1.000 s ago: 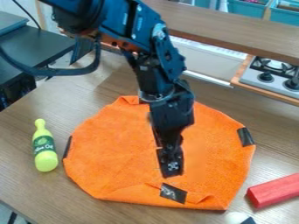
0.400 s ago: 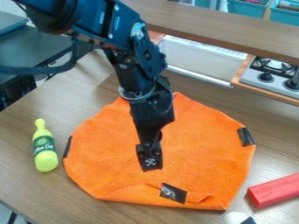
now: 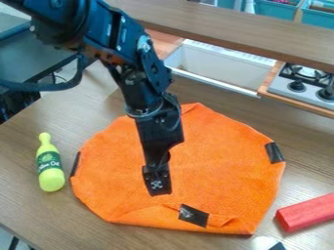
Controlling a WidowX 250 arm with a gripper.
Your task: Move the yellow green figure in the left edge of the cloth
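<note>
Hanging over cloth (image 3: 219, 163), prob. for access to yellow-green bottle (image 3: 50, 170) just beside cloth's L edge: claw (image 3: 157, 186); released or clenched, can't tell.

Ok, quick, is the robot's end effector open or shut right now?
End effector: over the orange cloth, but can't tell if open or shut. The yellow-green bottle is beside the cloth, not in it.
</note>
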